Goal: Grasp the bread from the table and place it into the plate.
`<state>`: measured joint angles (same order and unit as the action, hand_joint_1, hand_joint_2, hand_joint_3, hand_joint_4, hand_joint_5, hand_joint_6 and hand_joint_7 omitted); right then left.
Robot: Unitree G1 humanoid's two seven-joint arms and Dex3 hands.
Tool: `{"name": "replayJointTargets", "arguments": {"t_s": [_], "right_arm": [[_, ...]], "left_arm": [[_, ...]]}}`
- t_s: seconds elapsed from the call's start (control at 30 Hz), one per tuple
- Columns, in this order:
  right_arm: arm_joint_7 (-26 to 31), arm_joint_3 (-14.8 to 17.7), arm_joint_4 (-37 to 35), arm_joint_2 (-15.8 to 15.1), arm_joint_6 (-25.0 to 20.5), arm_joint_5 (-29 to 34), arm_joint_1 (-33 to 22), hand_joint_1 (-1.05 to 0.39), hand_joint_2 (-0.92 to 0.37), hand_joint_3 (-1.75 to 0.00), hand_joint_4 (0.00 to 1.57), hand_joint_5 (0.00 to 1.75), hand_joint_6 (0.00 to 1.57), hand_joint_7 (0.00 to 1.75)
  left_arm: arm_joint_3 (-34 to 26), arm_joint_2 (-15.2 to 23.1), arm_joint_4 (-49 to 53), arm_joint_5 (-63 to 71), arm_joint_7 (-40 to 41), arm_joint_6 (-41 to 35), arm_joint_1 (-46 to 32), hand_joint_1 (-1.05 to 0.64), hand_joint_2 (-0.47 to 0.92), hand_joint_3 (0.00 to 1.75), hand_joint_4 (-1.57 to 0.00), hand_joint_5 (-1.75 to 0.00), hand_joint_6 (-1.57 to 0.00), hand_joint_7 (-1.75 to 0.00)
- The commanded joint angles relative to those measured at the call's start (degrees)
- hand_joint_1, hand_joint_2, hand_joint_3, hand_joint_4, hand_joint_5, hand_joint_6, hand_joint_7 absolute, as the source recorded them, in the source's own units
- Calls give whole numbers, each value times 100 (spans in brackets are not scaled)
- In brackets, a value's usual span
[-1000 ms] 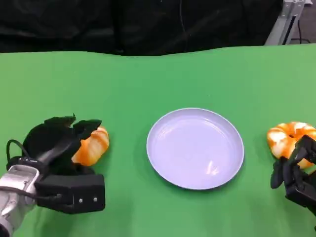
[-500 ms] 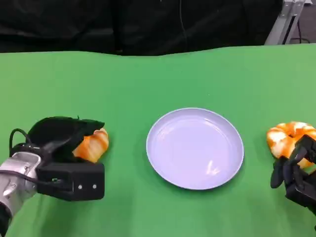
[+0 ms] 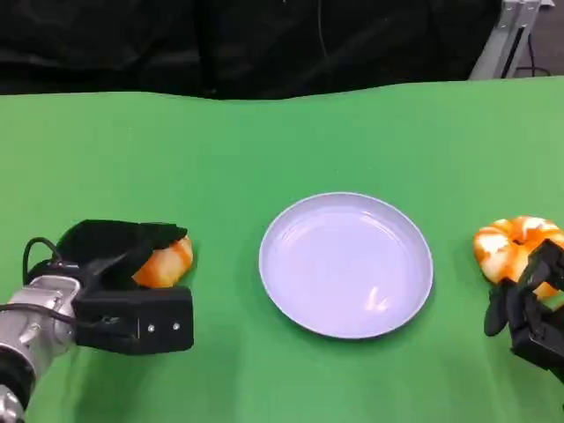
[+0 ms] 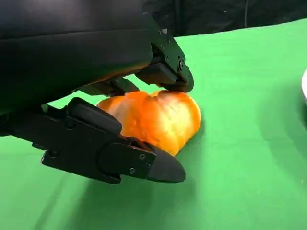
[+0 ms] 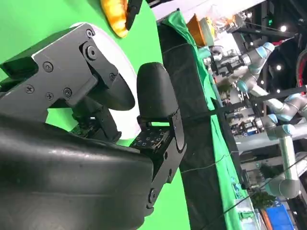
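The left hand [image 3: 123,256] was open around the orange bread [image 3: 166,262] on the green table [image 3: 291,141], fingers [image 4: 163,76] at its top and another beneath its near side (confirmed in the left wrist view). That bread [image 4: 156,117] sat on the cloth, left of the pale plate [image 3: 345,264] and apart from it. The right hand [image 3: 529,304] rested at the table's right edge, holding nothing, fingers parted, just beside a second bread piece [image 3: 511,247]. The plate held nothing.
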<state>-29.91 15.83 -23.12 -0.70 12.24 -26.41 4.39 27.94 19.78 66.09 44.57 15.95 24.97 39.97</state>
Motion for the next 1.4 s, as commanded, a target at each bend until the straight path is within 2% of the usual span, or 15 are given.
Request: {"name": "replayJointTargets", "arguments": {"t_s": [0.03, 0.1, 0.2, 0.23, 0.33, 0.37, 0.43, 0.5, 0.6, 0.73, 0.87, 1.0, 1.13, 1.3, 1.4], "right_arm": [[15, 54, 78, -65, -34, -57, -45, -5, -47, -143, 93, 175, 76, 172], [19, 52, 83, -71, -22, -42, -50, -5, -47, -143, 93, 175, 76, 172], [24, 50, 109, -71, -58, -54, -61, -5, -47, -144, 93, 175, 76, 173], [23, 48, 108, -72, -55, -50, -62, -5, -47, -144, 93, 175, 76, 173], [18, 48, 104, -75, -49, -44, -62, -5, -46, -144, 93, 175, 76, 173], [16, 49, 103, -76, -52, -47, -61, -5, -46, -145, 93, 175, 76, 173], [23, 48, 100, -81, -55, -40, -55, -5, -46, -145, 93, 175, 76, 173], [19, 51, 91, -82, -51, -42, -48, -5, -46, -145, 93, 175, 76, 173], [17, 63, 97, -79, -88, -70, -46, -5, -46, -146, 93, 175, 76, 173], [26, 64, 111, -83, -96, -52, -55, -5, -45, -146, 93, 175, 76, 173], [22, 68, 101, -80, -83, -49, -59, -5, -45, -146, 93, 175, 76, 173], [4, 62, 113, -86, -91, -52, -70, -5, -45, -146, 93, 175, 76, 173], [-20, 68, 80, -93, -77, -58, -53, -5, -45, -146, 93, 175, 76, 173], [28, 61, 108, -80, -119, -47, -52, -5, -45, -147, 92, 175, 76, 172], [15, 57, 106, -68, -108, -57, -52, -5, -45, -147, 93, 175, 76, 173]], "left_arm": [[98, -2, 225, -14, 152, -117, 3, -42, 92, 3, -62, -4, -57, -2], [94, -39, 294, -57, 145, -153, 3, -36, 92, 3, -65, -4, -58, -2], [39, -69, 338, -181, 222, -48, -32, -26, 92, 9, -77, -9, -64, -4], [17, -69, 335, -221, 333, 54, -59, -24, 92, 21, -93, -19, -78, -9], [7, -54, 324, -291, 557, 247, -84, -22, 92, 26, -104, -29, -92, -10], [1, -46, 311, -305, 616, 301, -86, -17, 92, 24, -94, -72, -106, -14], [-4, -11, 247, -298, 766, 400, -76, -13, 92, 22, -79, -123, -117, -17], [-17, 28, 186, -298, 843, 467, -60, -11, 92, 27, -73, -145, -121, -21], [-34, 71, 67, -293, 886, 476, -37, -11, 92, 31, -72, -148, -120, -25], [-59, 111, -103, -305, 963, 558, -24, -9, 92, 19, -77, -136, -119, -29], [-105, 158, -343, -323, 941, 625, -17, -8, 92, 25, -75, -141, -118, -32], [-185, 222, -983, -398, 825, 880, -73, -7, 92, 26, -75, -141, -118, -34], [-219, 234, -1604, -408, 627, 796, -140, -7, 92, 29, -74, -143, -117, -36], [-217, 35, -2363, -416, 306, 595, -104, -9, 92, 21, -67, -147, -106, -48], [-196, -91, -2443, -424, 251, 604, -63, -9, 92, 28, -69, -144, -97, -69]]}}
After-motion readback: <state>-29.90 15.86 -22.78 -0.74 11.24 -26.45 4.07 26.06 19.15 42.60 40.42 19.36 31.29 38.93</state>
